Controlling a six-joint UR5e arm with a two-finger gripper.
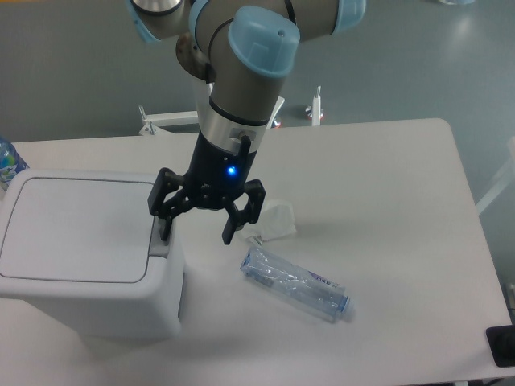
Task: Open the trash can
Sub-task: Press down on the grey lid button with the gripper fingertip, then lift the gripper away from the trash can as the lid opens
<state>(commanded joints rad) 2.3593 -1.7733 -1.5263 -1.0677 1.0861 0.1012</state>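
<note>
The trash can [84, 265] is a large white boxy bin at the table's left, and its flat lid [76, 227] lies closed. A grey push button [160, 235] sits on its right rim. My gripper [198, 231] hangs open just right of the lid. Its left fingertip [166, 229] rests on or just above the button. The right finger [232, 226] hangs over bare table beside the bin. Nothing is between the fingers.
A crushed clear plastic bottle [295, 284] lies on the table right of the gripper. A crumpled white tissue [271, 223] sits just behind it. A blue-labelled bottle [6, 160] peeks in at the far left edge. A black object [502, 347] sits at the lower right corner.
</note>
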